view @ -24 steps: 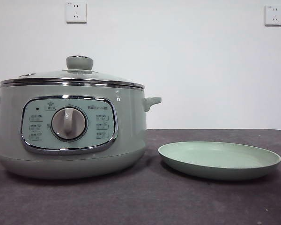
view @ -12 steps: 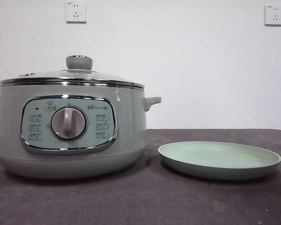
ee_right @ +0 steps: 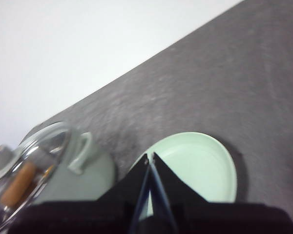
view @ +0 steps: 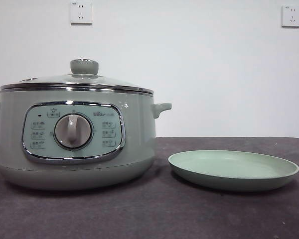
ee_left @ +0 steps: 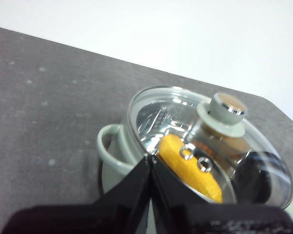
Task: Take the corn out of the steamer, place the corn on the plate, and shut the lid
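On the table, front view: steamer (view: 74,137) stands at the left with the lid (view: 77,82) seated on it, knob (view: 84,66) on top; plate (view: 233,170) lies bare just beside it to the right, apart from it.
Hidden, front view: the corn cannot be seen; the steamer's wall and the low angle hide the inside. The steamer's left handle is cut off by the picture edge. Neither arm shows.
Wall, front view: two sockets (view: 80,12) high up behind the table.
Left wrist view, things: lid (ee_left: 205,141) shut on the steamer (ee_left: 118,155); the corn (ee_left: 190,168) shows yellow-orange through the glass, lying inside under two small vent rings.
Hard to make out, left wrist view: glare and a dark reflection on the glass cover part of the corn; its far end shows clear of the black jaw.
Left gripper (ee_left: 150,163): jaws pressed together to a thin seam, holding nothing; tips above the lid's near rim, the corn just past them under the glass, the knob (ee_left: 225,109) farther off.
Right wrist view, things: plate (ee_right: 200,165) bare on the table (ee_right: 224,78); steamer (ee_right: 83,170) and lid (ee_right: 34,161) at one side, blurred, partly cut off.
Corn, right wrist view: an orange smear (ee_right: 19,184) through the glass, shape unclear.
Right gripper (ee_right: 150,161): jaws closed to a narrow slit, nothing held; tips over the plate's rim on the steamer side, corn well apart from them.
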Controlling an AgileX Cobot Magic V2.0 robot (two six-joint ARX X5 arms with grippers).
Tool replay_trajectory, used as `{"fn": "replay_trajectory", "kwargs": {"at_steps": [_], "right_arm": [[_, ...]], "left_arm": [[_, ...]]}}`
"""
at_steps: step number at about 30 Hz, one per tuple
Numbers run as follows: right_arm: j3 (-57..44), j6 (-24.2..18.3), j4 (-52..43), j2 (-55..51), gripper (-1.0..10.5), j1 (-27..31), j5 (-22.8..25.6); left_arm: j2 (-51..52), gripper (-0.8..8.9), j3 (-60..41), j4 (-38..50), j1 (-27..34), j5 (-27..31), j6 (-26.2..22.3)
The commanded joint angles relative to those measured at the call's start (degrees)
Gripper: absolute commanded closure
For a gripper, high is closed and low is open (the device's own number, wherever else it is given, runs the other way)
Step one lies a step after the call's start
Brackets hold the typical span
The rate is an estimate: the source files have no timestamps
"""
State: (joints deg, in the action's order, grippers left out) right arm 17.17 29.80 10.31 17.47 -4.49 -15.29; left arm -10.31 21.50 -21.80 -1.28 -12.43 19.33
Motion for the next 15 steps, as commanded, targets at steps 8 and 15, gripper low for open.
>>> {"fn": "replay_trajectory", "kwargs": {"at_steps": [8, 15], "right_arm": [[16.74, -14.36, 6.86, 16.09, 9.5, -0.02, -7.52], [30.12, -24.63, 21.64, 26.88, 9.5, -0.04, -15.78]], "left_arm": [[-15.34, 8.20, 14.34, -4.42, 0.11, -6.10, -8.41], [-25.38, 8.18, 23.63, -11.34, 0.07, -12.31, -12.66]]}}
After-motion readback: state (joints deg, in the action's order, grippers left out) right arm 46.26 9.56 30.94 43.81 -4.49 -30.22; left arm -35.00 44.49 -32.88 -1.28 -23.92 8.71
